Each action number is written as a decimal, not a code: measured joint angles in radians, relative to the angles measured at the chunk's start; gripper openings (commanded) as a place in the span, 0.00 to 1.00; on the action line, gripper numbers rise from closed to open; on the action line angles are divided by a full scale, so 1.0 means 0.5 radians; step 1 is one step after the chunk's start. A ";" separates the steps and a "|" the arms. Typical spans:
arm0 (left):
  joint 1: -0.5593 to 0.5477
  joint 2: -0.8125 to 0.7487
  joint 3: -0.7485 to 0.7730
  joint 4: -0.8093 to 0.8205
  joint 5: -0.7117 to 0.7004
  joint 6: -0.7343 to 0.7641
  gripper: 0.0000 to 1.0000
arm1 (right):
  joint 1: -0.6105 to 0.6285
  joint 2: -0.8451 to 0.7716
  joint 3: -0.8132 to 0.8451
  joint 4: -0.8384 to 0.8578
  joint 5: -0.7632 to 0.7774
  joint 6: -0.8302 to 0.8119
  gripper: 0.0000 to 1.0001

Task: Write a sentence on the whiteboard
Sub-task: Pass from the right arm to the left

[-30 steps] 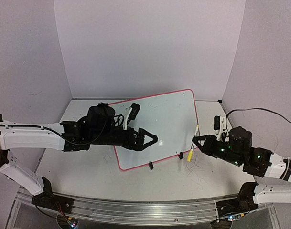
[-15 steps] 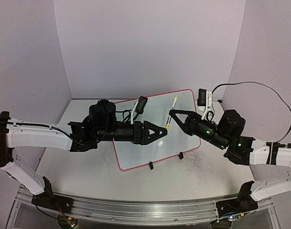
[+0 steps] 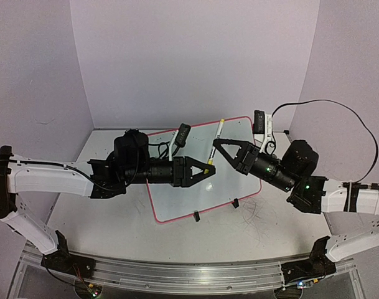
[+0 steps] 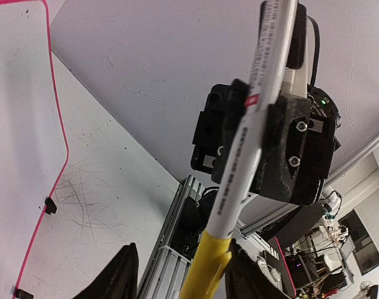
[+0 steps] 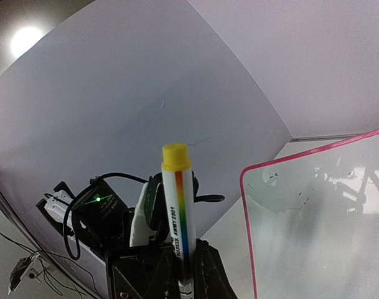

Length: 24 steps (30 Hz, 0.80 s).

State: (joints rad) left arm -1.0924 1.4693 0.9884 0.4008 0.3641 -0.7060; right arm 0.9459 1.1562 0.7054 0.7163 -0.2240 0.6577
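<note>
The whiteboard (image 3: pixel 234 141), pink-rimmed, lies tilted at mid-table and shows only reflections; the sentence is not in view. Above it my right gripper (image 3: pixel 218 145) is shut on a white marker (image 3: pixel 219 129), holding it upright at mid-barrel. The marker's yellow cap (image 3: pixel 208 168) points down between the fingers of my left gripper (image 3: pixel 208 170). In the left wrist view the cap (image 4: pixel 208 269) sits inside the left gripper (image 4: pixel 184 269), touching the right finger (image 4: pixel 246 277), with a gap to the left one. In the right wrist view the marker (image 5: pixel 180 215) rises from the right gripper (image 5: pixel 184 274).
Small black stand legs (image 3: pixel 196 216) stick out at the board's near edge. Grey scribbles (image 3: pixel 259 218) mark the tabletop to the right of the board. Purple walls close in the back and both sides, and a metal rail (image 3: pixel 177 274) runs along the near edge.
My right arm lifted the marker from the table's right side to above the board. The left gripper came up to the cap and its jaws narrowed around it.
</note>
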 measured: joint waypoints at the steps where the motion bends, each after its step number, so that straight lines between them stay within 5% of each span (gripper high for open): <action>1: 0.000 0.000 0.002 0.005 0.003 -0.001 0.38 | 0.003 0.007 0.000 0.002 -0.006 0.004 0.00; 8: -0.004 0.000 0.001 0.037 0.004 0.019 0.13 | 0.008 0.014 0.001 0.002 -0.014 0.025 0.01; 9: -0.004 0.000 0.001 0.039 0.006 0.023 0.09 | 0.007 0.014 0.005 -0.005 -0.012 0.030 0.09; 12: -0.009 -0.009 -0.006 0.048 0.017 0.111 0.03 | 0.001 0.023 0.071 -0.147 -0.004 0.041 0.68; 14: -0.007 -0.034 -0.016 0.019 0.014 0.183 0.01 | 0.005 0.025 0.169 -0.323 -0.012 0.021 0.97; 24: 0.001 -0.161 0.079 -0.756 -0.239 0.987 0.00 | 0.002 -0.035 0.711 -1.513 0.227 -0.494 0.98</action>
State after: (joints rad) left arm -1.0920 1.3887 1.0278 0.0229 0.2448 -0.2126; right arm 0.9470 1.1386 1.0607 -0.0403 -0.1107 0.4107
